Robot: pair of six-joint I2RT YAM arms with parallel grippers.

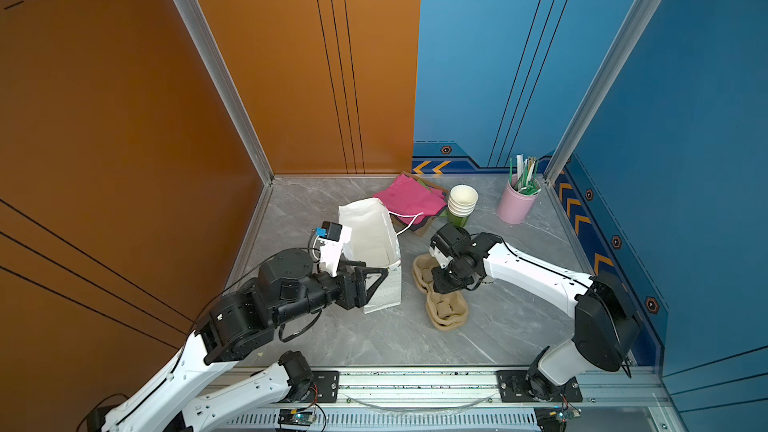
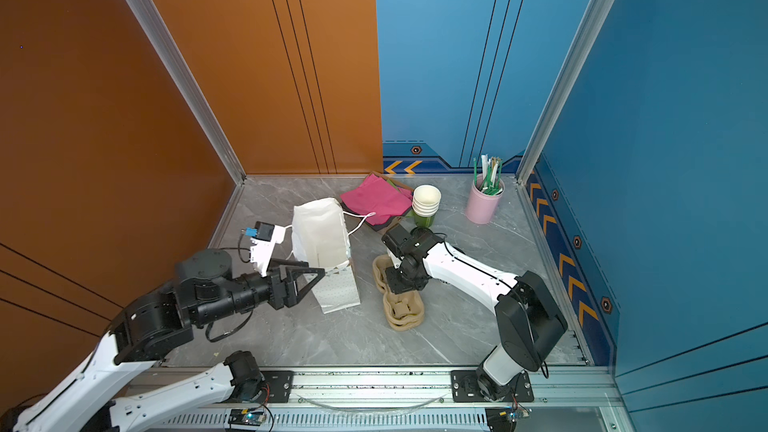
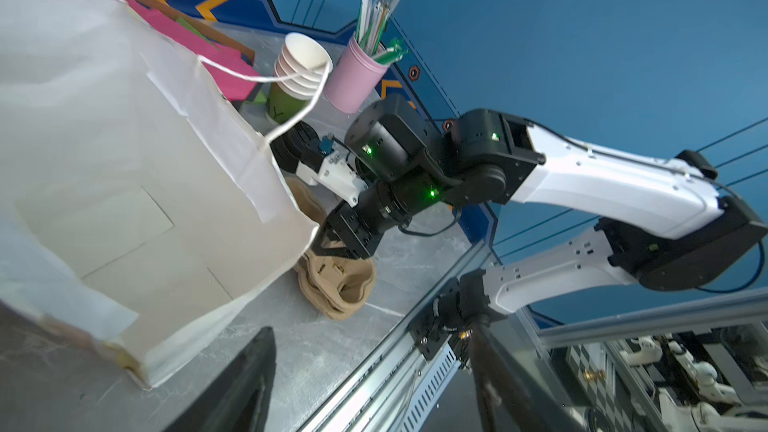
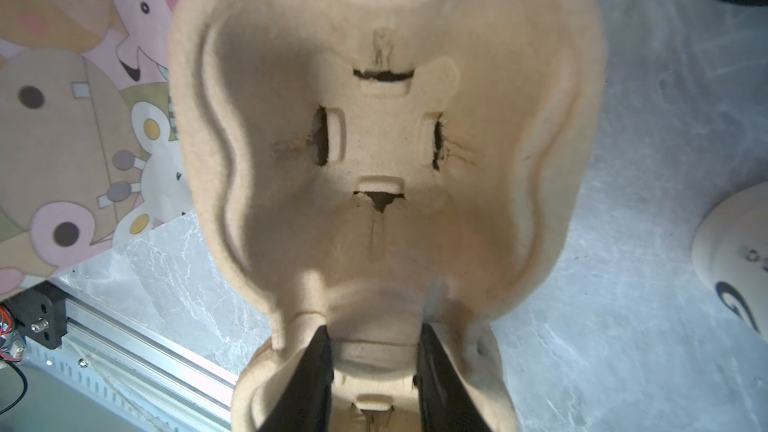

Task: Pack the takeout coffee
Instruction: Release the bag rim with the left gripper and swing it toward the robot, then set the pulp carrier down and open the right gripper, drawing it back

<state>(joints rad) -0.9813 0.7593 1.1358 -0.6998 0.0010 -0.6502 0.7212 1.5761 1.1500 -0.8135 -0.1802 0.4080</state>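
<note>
The left claw (image 1: 374, 282) is wide open with nothing in it. It sits at the open mouth of the white paper bag (image 1: 370, 230), left of the middle in both top views. The right claw (image 4: 374, 338) is pinching the middle ridge of the brown cup tray (image 1: 446, 313), just right of the bag. The coffee cup (image 4: 735, 251) peeks in at the right edge of the right wrist view. It is on the gray table (image 1: 498, 326) near the tray, not touching it.
</note>
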